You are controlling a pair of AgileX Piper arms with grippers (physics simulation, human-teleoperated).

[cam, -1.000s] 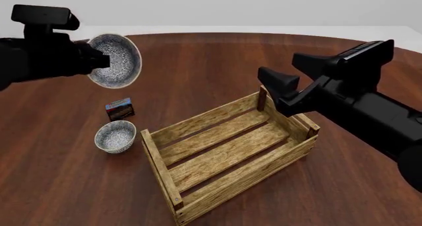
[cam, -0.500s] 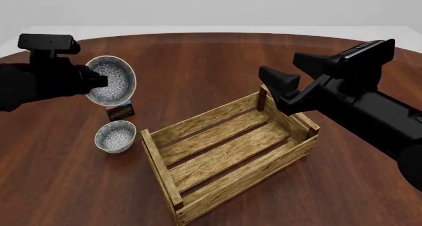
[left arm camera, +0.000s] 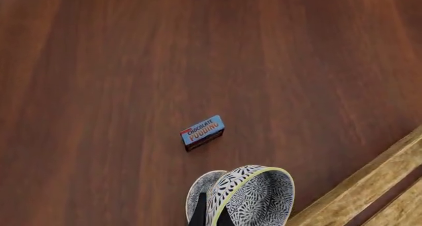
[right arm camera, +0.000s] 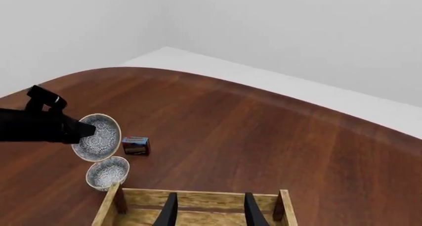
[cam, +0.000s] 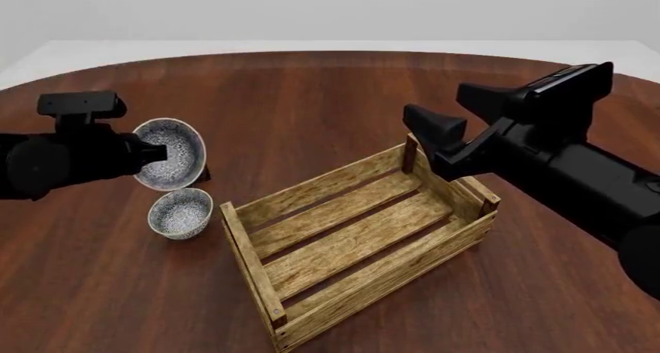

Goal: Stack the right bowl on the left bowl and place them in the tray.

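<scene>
My left gripper (cam: 147, 154) is shut on the rim of a patterned grey-white bowl (cam: 170, 154), which it holds tilted on its side in the air. This bowl hangs just above a second, similar bowl (cam: 181, 212) that stands upright on the table, left of the tray (cam: 356, 241). In the left wrist view the held bowl (left arm camera: 254, 199) fills the near edge, and the standing bowl (left arm camera: 199, 191) peeks out behind it. My right gripper (cam: 431, 140) is open and empty, hovering over the tray's far right corner. Its fingers (right arm camera: 170, 211) frame the tray's rim (right arm camera: 197, 196).
A small red-blue pudding box (left arm camera: 202, 132) lies on the table just beyond the bowls, mostly hidden behind the held bowl in the front view. The round dark wood table (cam: 341, 90) stretches away behind the tray.
My left arm has come down and toward me with the bowl, from high over the table to just above the standing bowl. The right arm has stayed still.
</scene>
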